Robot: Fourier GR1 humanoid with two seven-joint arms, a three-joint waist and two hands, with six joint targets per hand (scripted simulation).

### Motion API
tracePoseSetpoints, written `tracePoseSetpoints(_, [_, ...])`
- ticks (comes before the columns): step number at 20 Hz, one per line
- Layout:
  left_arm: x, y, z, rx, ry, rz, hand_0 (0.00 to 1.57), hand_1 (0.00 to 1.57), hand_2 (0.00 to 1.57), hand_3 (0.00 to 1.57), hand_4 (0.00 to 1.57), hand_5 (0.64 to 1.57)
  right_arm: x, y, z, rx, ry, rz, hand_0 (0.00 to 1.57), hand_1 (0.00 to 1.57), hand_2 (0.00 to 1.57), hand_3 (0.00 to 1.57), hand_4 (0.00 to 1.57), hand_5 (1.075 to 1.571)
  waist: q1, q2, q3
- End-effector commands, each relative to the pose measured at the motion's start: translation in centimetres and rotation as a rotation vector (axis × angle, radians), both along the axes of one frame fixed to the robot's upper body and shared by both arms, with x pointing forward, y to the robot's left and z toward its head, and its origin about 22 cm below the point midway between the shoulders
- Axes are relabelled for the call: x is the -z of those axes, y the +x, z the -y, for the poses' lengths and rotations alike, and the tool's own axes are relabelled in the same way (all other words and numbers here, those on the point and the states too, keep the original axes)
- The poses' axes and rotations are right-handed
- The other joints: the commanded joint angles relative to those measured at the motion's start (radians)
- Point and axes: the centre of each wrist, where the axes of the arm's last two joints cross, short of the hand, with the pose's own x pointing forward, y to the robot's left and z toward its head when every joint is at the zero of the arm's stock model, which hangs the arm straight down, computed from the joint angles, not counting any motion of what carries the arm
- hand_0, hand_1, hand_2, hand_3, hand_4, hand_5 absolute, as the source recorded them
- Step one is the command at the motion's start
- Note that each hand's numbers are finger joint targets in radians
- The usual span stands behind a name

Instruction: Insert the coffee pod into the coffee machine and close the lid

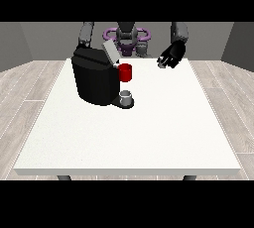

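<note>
Hand at the view's right [172, 53] hangs above the far edge of the table, well apart from the coffee machine on its lid side, with fingers curled round a small grey thing, most likely the coffee pod [161, 63]. That thing peeks out at the lower, machine-facing side of the hand; too small to be sure of the pinch detail.

Scene relative to the machine, biggest first:
- White table [149, 138]: carries the machine on its far part, toward the view's left.
- Coffee machine [95, 79]: black block, upright, near the robot's side of the table.
- Lid [110, 52]: grey flap, tilted up and open at the machine's top, on the side facing the loaded hand.
- Red holder [126, 72]: touching the machine's front just under the lid, looks like the pod slot.
- Grey cup [127, 96]: on the machine's base, directly below the red part.

Other hand: hidden behind the machine, only its arm [87, 34] shows above the machine's top. Finger state can't be told.

Step, as I judge it: pod is picked, carry to the machine is in hand. Insert and lid close not yet done.

Next move calls for: travel toward the machine, line the pod up over the red opening, lower in without clipping the raised lid, let go, then push the lid down.
</note>
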Motion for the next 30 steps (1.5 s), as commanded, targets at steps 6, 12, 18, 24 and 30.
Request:
tracePoseSetpoints(6, [-5.1,2.6,4.5,0.01,-0.011,0.001,1.4,1.4,1.4,1.34,0.6,1.571,-0.2,-0.2,-0.9,-0.059,0.064,0.05,0.0,0.0,0.0,0.0,0.0,1.571,-0.068,-0.034,0.0])
tracePoseSetpoints(12, [-10.5,4.2,5.4,-0.002,-0.098,0.089,1.38,1.38,1.4,1.38,0.52,1.571,-3.1,1.9,-0.9,-0.036,0.013,0.096,0.0,0.0,0.0,0.0,0.0,1.571,-0.095,0.02,-0.0003])
tracePoseSetpoints(18, [-15.1,5.3,5.9,-0.077,-0.131,0.106,1.2,1.2,1.24,1.26,0.49,1.571,-4.3,2.3,-1.1,-0.062,-0.005,0.126,0.0,0.0,0.0,0.0,0.0,1.571,-0.152,0.049,-0.0003])
tracePoseSetpoints(24, [-19.8,5.6,5.2,-0.078,-0.06,0.185,1.2,1.2,1.27,1.26,0.49,1.571,-7.6,4.0,-1.9,-0.068,0.054,0.176,0.0,0.0,0.0,0.0,0.19,1.571,-0.193,0.116,-0.0003])
tracePoseSetpoints(30, [-21.1,5.7,5.4,-0.071,-0.092,0.247,1.27,1.27,1.3,1.26,0.47,1.571,-8.5,4.8,-0.7,-0.062,0.032,0.231,0.0,0.0,0.0,0.0,0.15,1.571,-0.189,0.199,-0.0001])
